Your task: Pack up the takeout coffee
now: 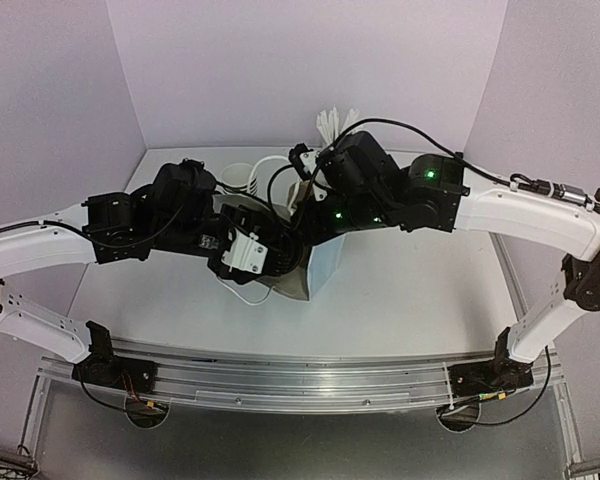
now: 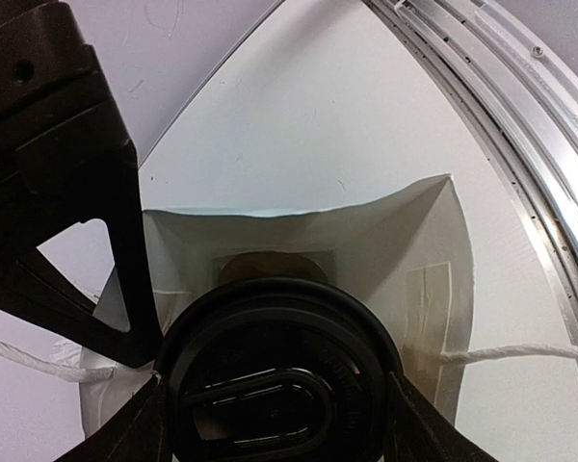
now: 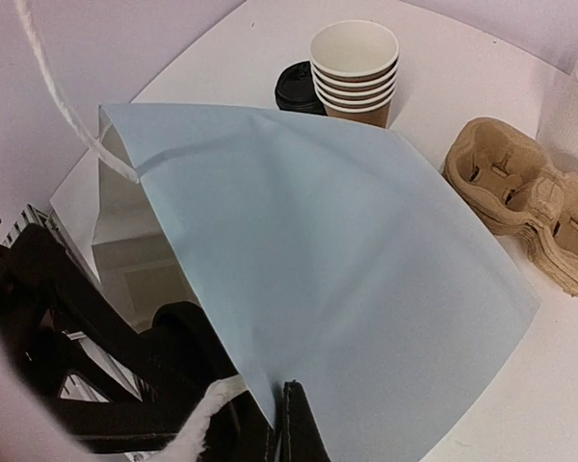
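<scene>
The takeout coffee [image 2: 279, 375] fills the bottom of the left wrist view, its black lid facing the camera and a strip of brown cup wall showing past it. My left gripper [image 2: 279, 390] is shut on it, one finger at each side of the lid, at the open mouth of a white paper bag [image 2: 405, 241]. My right gripper [image 3: 287, 409] is shut on the bag's [image 3: 347, 289] upper edge beside a rope handle, holding the mouth open. From above, both grippers meet over the bag [image 1: 327, 265], and the left gripper [image 1: 265, 258] hides the cup.
Behind the bag stand a nested stack of brown paper cups [image 3: 354, 72], a pile of black lids [image 3: 295, 89] and moulded pulp cup carriers [image 3: 525, 197]. A metal rail [image 2: 520, 125] runs along the table's near edge. Purple walls enclose the table.
</scene>
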